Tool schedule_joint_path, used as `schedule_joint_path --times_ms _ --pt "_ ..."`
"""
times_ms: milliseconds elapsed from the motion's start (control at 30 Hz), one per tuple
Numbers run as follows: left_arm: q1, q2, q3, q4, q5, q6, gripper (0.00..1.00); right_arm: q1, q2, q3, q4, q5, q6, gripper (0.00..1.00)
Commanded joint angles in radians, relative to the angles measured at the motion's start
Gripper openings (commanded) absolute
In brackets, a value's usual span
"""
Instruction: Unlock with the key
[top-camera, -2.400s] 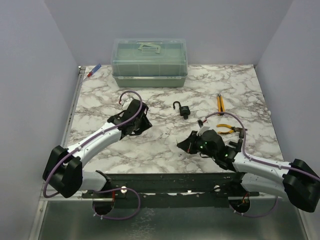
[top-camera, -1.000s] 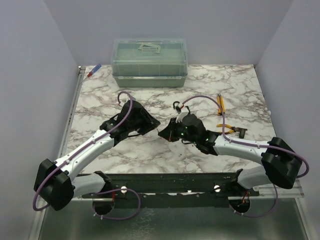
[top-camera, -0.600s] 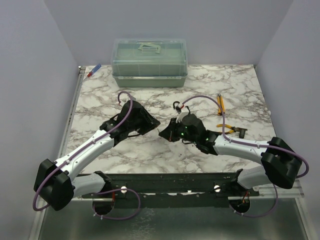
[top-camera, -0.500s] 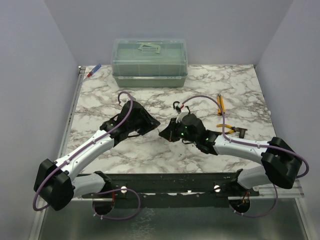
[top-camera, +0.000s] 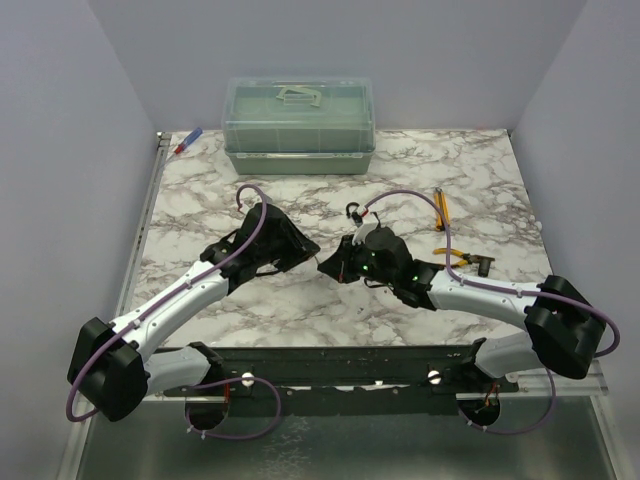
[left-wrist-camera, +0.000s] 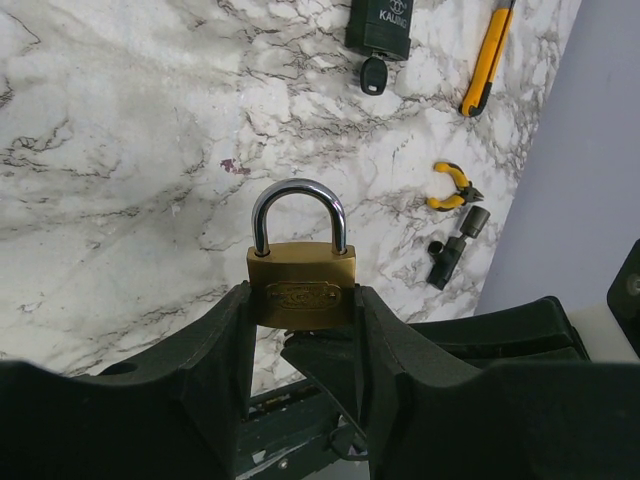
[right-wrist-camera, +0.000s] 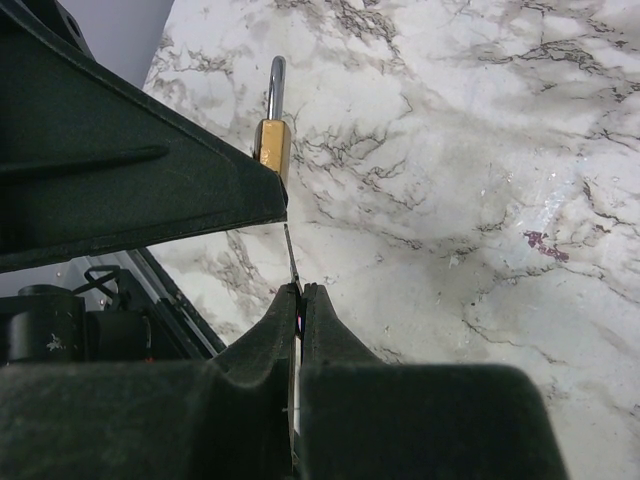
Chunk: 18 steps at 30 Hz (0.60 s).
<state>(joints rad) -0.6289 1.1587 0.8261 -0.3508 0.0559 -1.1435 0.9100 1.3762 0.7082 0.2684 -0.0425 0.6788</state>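
I am clamping my left gripper (left-wrist-camera: 302, 305) on the two sides of the small brass padlock (left-wrist-camera: 300, 270), with its closed shackle sticking out past my fingers. I am pressing my right gripper (right-wrist-camera: 298, 292) tight together on the key (right-wrist-camera: 290, 255). Its thin shaft is pointing at the padlock's underside. I cannot tell whether its tip is touching, and its head is hidden between my pads.

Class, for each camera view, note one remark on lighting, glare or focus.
Top external: soft, even light, no hard shadows on the marble table. Left wrist: brass padlock sharp, glare streaks on its shackle. Right wrist: right gripper near-black, featureless; the key a thin dark sliver against bright marble.
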Motion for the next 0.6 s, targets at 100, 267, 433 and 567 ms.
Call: schedule_joint_path --times_ms 100,267,433,567 --pt "-0.005 -0.033 -0.011 0.048 0.012 0.013 0.0 0.003 -0.01 0.027 0.012 -0.022 -0.018 0.0" --pt "-0.005 -0.031 -0.017 0.056 0.014 0.011 0.0 0.004 -0.012 0.029 0.013 -0.024 -0.018 0.0" --pt "-0.006 -0.029 -0.021 0.062 0.018 0.01 0.0 0.004 -0.009 0.036 0.014 -0.03 -0.018 0.0" --pt "-0.007 -0.028 -0.02 0.068 0.026 0.01 0.0 0.004 -0.006 0.04 0.014 -0.028 -0.021 0.0"
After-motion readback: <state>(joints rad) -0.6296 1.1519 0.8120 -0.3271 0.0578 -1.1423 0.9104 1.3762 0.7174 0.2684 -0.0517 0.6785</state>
